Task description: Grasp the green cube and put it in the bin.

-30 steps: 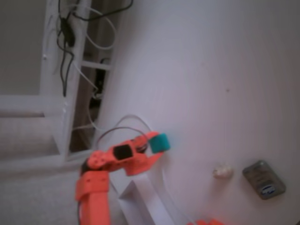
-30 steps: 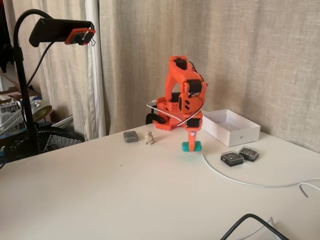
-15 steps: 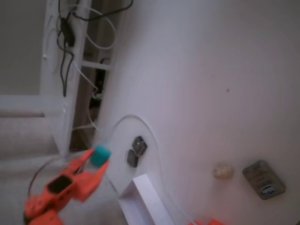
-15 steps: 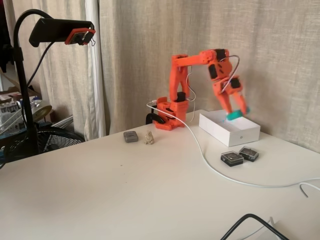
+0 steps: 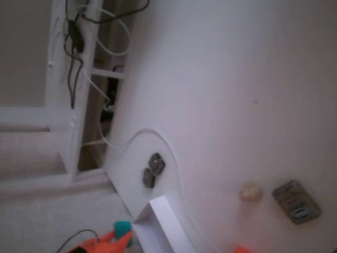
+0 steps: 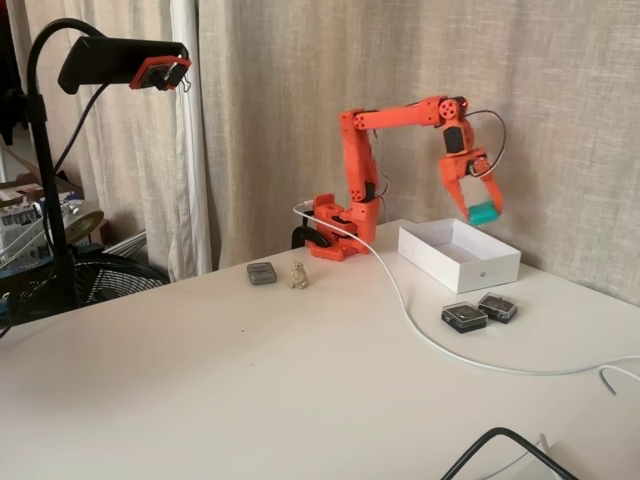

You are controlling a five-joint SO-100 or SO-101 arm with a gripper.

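I have two still cameras. One fixed view looks down steeply from above, rotated so the white table (image 5: 237,79) runs diagonally and its edge falls to the picture's left; it is soft in focus and sits fairly close. The other fixed view stands off somewhat above table height, facing across the table (image 6: 200,400) toward the curtain (image 6: 300,100), far enough to take in the whole orange arm (image 6: 358,160). A camera on a gooseneck stand (image 6: 120,62) shows at that view's upper left. In both fixed views I see the bin (image 5: 163,224) (image 6: 458,255), the two dark grey pieces (image 5: 151,169) (image 6: 480,312), the white cable (image 5: 158,134) (image 6: 420,335), the small beige figure (image 5: 250,192) (image 6: 298,275) and the grey case (image 5: 296,202) (image 6: 261,272).
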